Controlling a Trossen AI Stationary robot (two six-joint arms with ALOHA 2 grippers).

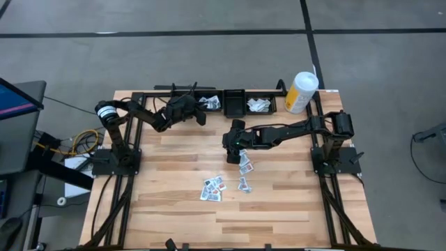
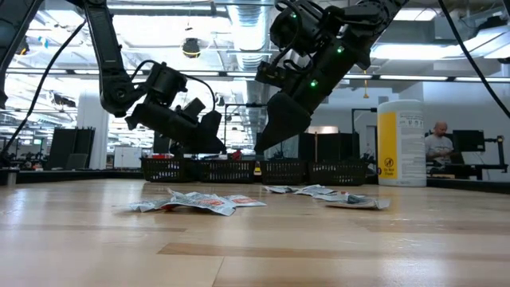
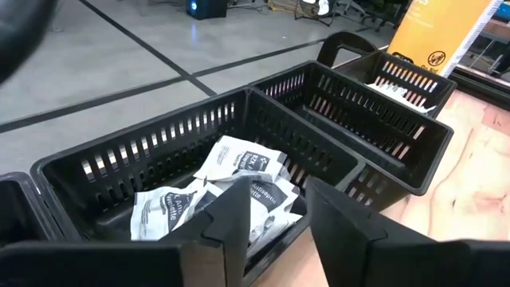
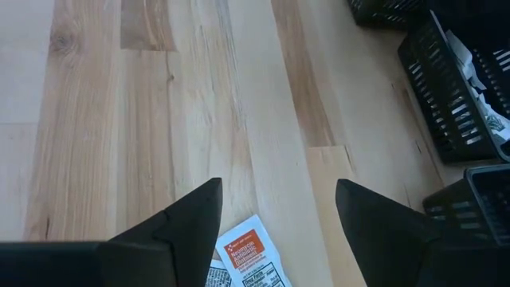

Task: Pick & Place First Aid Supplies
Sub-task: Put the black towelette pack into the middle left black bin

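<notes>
Small white first aid packets lie flat on the wooden table in two loose groups [image 1: 212,187] [image 1: 244,167]. More packets [image 3: 239,171] lie in the second black basket [image 3: 159,131] from the left at the table's far edge. My left gripper [image 3: 279,227] hangs just above that basket's near rim, open, with nothing between its fingers. My right gripper [image 4: 279,199] hovers open over the middle of the table, slanting down. A packet with an orange mark [image 4: 247,247] lies on the table just below its fingertips. Seen from table height, its fingers [image 2: 271,143] are clear of the table.
Four black slotted baskets [image 1: 234,103] stand in a row along the far edge; the right one [image 1: 260,104] also holds packets. A tall white-and-yellow canister [image 1: 301,92] stands at the far right corner. Bare wood lies toward the near edge.
</notes>
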